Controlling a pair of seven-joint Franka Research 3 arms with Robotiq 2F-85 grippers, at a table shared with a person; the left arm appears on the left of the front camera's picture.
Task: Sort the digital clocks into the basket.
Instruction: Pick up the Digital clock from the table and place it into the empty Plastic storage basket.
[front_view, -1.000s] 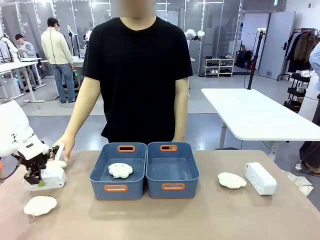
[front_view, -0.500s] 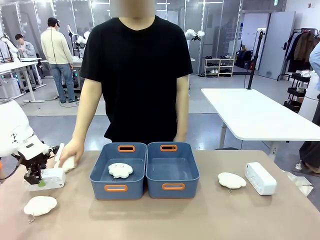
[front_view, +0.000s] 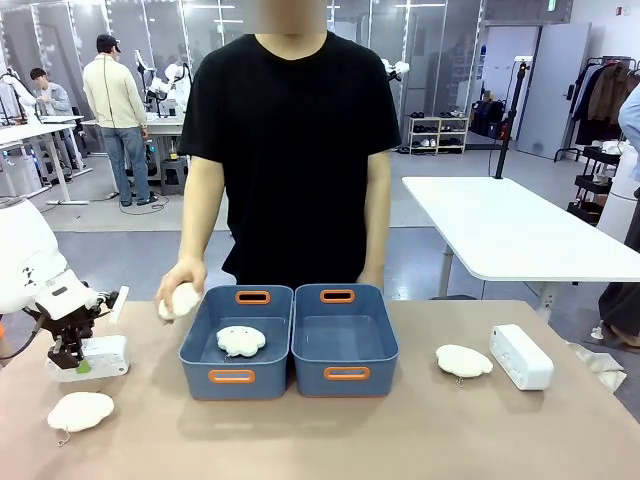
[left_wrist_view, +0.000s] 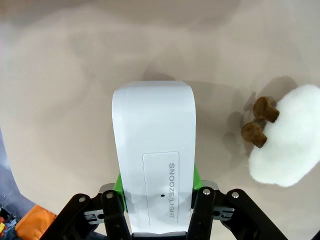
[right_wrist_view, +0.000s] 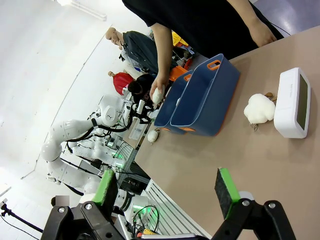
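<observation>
One white digital clock (front_view: 97, 357) lies at the table's left, and my left gripper (front_view: 68, 358) is shut on its end. In the left wrist view the green pads (left_wrist_view: 119, 182) press both sides of this clock (left_wrist_view: 152, 150). A second digital clock (front_view: 520, 356) lies at the far right, also seen as the clock (right_wrist_view: 292, 102) ahead of my right gripper (right_wrist_view: 165, 192), which stands open and holds nothing. Two blue baskets stand side by side in the middle: the left basket (front_view: 200, 350) holds a white plush (front_view: 241, 340), the right basket (front_view: 345, 345) has nothing in it.
The person's hand (front_view: 180, 298) holds a white plush piece above the left basket's far left corner. Another plush (front_view: 80, 410) lies near the front left, close to my left gripper, and one plush (front_view: 463, 360) sits beside the right clock.
The person's hand picked the plush up from beside the left clock and carried it right, up to the left basket. My grippers have stayed as they were.
</observation>
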